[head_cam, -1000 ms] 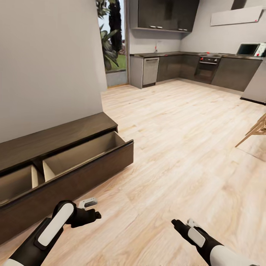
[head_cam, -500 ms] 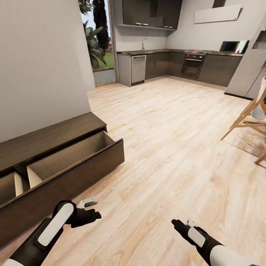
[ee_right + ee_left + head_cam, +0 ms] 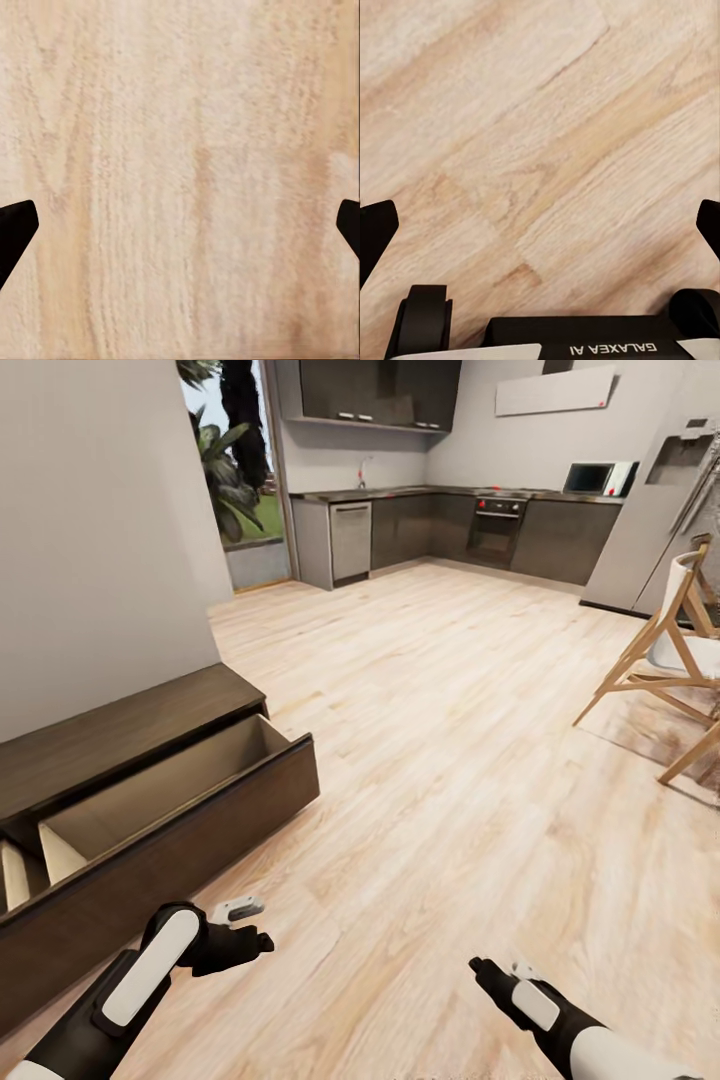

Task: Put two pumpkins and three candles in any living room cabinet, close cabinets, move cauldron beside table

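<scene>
At the left edge of the head view stands the cabinet (image 3: 130, 725), a long, low, dark brown unit against the pale wall (image 3: 90, 540), with a drawer (image 3: 175, 790) pulled out — its light tan inside bare, its dark front reaching toward the middle of the frame. A second tan compartment (image 3: 15, 875) shows at the far left edge, cut off by the frame. The light wood plank floor (image 3: 450, 760) runs from the bottom of the frame up to the grey kitchen cabinets (image 3: 430, 530) in the upper middle, where an oven (image 3: 497, 530), a microwave (image 3: 592, 478) and a tall pale refrigerator (image 3: 650, 510) stand along the far wall. A wooden chair (image 3: 665, 660) sits at the right edge, and green plants (image 3: 225, 470) show through a glazed opening at the upper left. The left gripper (image 3: 262, 942) hangs low at the lower left, just in front of the drawer front; in its wrist view the black fingertips (image 3: 375, 236) sit at opposite edges, spread wide over bare planks. The right gripper (image 3: 476, 965) hangs at the lower right — its fingertips (image 3: 15, 232) likewise far apart, with nothing between them but floor.
</scene>
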Tool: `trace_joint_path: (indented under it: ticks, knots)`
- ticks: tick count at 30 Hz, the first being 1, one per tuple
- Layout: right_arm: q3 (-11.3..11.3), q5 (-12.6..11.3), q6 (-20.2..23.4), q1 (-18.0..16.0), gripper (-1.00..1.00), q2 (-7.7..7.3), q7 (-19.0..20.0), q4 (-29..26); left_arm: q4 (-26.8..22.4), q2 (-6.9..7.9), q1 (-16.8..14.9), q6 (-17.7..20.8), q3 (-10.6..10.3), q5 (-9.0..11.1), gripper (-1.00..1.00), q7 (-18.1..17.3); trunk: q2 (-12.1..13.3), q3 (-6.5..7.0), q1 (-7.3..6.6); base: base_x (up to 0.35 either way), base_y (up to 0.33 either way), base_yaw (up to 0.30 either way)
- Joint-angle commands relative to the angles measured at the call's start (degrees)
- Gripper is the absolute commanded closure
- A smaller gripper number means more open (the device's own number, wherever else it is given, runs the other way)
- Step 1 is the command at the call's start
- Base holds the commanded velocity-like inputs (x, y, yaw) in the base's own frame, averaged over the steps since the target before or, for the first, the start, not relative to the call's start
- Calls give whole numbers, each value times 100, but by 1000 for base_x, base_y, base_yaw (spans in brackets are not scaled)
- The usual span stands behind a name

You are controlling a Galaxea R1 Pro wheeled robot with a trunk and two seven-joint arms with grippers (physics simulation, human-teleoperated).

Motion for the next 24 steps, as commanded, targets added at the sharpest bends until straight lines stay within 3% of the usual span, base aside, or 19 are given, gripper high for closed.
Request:
trace_joint_path:
  ticks: [1, 24]
  knots:
    - [48, -51, 20, -1, -100, -4, -42, 5, -7, 5, -1, -2, -11, 59, -100, 60, -2, -10, -1, 0, 0, -150]
    - [30, -107, 46, 0, -100, -5, -50, 42, -7, 6, -3, -2, -11, 59, -100, 63, -2, -136, -1, 0, 0, -148]
